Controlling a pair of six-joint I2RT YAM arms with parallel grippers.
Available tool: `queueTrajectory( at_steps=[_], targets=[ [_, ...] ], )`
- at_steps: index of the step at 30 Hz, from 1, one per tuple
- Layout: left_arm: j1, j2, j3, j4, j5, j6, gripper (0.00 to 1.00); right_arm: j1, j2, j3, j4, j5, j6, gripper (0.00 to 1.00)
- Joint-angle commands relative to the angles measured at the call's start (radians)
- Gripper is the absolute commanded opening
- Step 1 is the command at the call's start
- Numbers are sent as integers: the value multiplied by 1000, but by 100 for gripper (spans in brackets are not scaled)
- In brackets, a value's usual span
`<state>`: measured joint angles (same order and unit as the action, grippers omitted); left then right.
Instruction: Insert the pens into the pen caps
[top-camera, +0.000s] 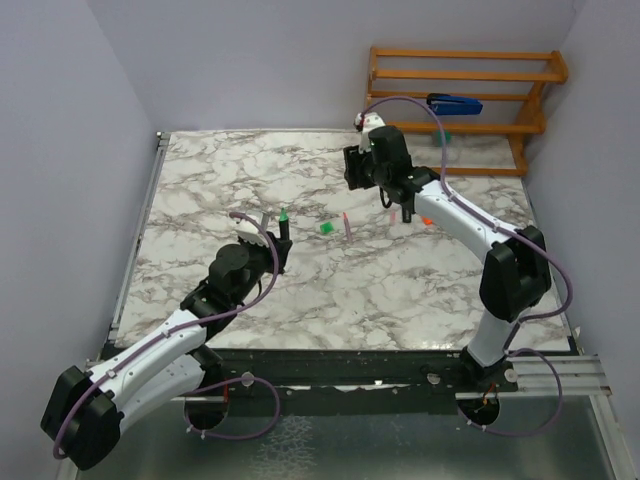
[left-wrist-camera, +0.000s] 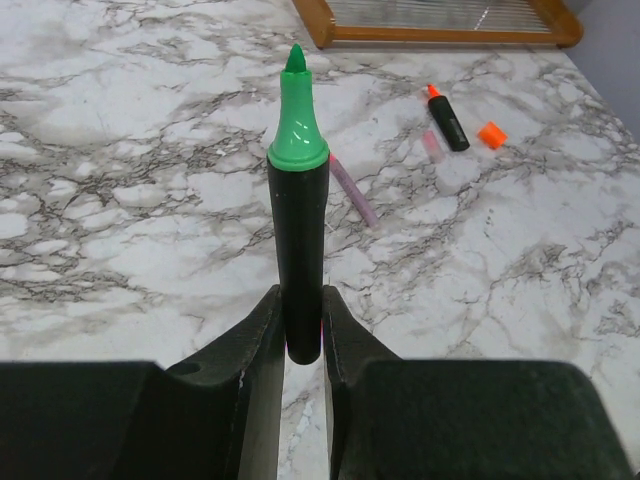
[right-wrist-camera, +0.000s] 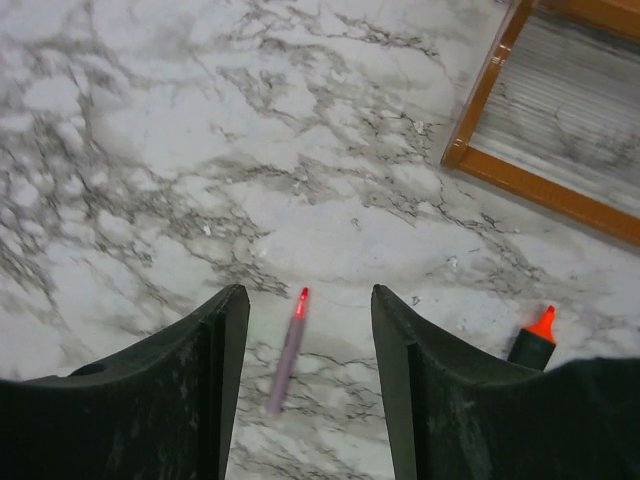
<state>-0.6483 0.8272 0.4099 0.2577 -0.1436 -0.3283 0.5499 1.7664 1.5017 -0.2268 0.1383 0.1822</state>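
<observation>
1. Left gripper (left-wrist-camera: 302, 305) clamps the green-tipped pen (left-wrist-camera: 298, 190) by its black barrel, above the marble table (left-wrist-camera: 120, 200).
2. Right gripper (right-wrist-camera: 305, 300), jaws wide, hangs over the pink pen (right-wrist-camera: 287, 352); the orange-tipped pen (right-wrist-camera: 536, 338) lies nearby.

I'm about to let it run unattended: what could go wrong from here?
The left jaws pinch the green-tipped marker only at its rear end, so pressing it into the green cap may tilt it. That cap lies loose on the marble table and could skid. The open right jaws hang over the slim pink pen, which might roll away.
</observation>
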Motion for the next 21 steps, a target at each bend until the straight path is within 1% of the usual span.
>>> queueTrajectory(
  at_steps=[1,3,5,8,10,11,13,15,17,18,19,21],
  targets=[
    [-4,-36,-11,-18,-72,-7,0,3,54,-39,0,-219,-461,57],
    [-4,-43,-13,-12,-76,-15,0,3,87,-58,23,-297,-575,54],
    [-4,-48,-13,-3,-70,-16,0,3,134,-45,5,-364,-691,50],
    [-4,-49,-7,0,-58,-15,0,2,220,53,-105,-408,-820,49],
    [-4,-47,-7,4,-44,-18,0,1,262,141,-161,-413,-859,50],
    [-4,-46,-9,7,-38,-18,0,1,279,180,-186,-415,-876,51],
    [-4,-41,-11,8,-31,-17,0,-9,336,304,-289,-458,-888,58],
    [-4,-36,-11,7,-25,-16,0,-24,431,487,-455,-489,-875,61],
    [-4,-36,-12,5,-20,-15,0,-34,522,621,-541,-458,-857,64],
    [-4,-37,-13,5,-19,-14,0,-36,555,652,-553,-432,-851,66],
    [-4,-36,-15,5,-20,-13,0,-36,578,663,-554,-408,-850,71],
    [-4,-34,-11,3,-22,-9,0,-37,593,633,-519,-389,-857,73]
  ],
)
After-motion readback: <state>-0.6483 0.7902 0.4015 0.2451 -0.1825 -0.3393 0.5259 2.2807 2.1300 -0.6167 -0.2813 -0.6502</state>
